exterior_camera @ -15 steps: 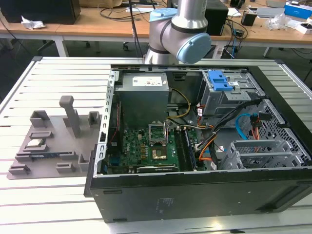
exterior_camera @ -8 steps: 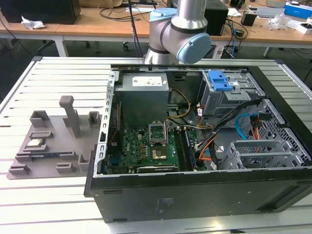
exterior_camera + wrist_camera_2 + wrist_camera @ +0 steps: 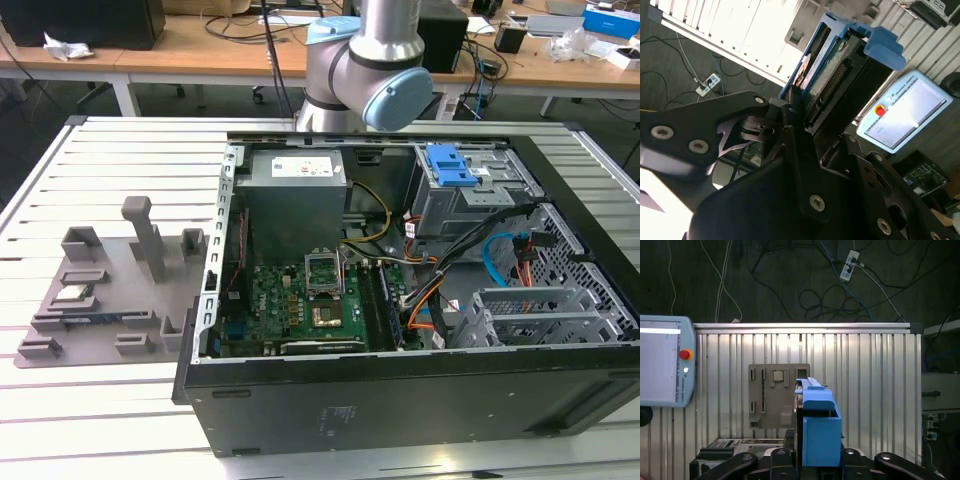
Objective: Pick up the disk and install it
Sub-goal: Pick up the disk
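one black pincer (image 3: 816, 459) pinches the flat silver metal disk (image 3: 832, 75), framed in bright blue plastic, above the ribbed silver table (image 3: 870, 380).

Pale slatted metal surface (image 3: 100, 150) under bright light. Wooden desks (image 3: 200, 52) behind. Dark floor (image 3: 765, 280) strewn with loose cables (image 3: 820, 302)

No print legible. White label (image 3: 296, 167) on grey metal power supply box (image 3: 290, 215): too small. White sticker (image 3: 343, 421) on black metal computer case (image 3: 420, 395): unreadable. Print by red button (image 3: 880, 110) on white-and-blue teach pendant (image 3: 907, 117): blurred. Label on blue-framed silver metal disk (image 3: 832, 65): edge-on, unreadable.
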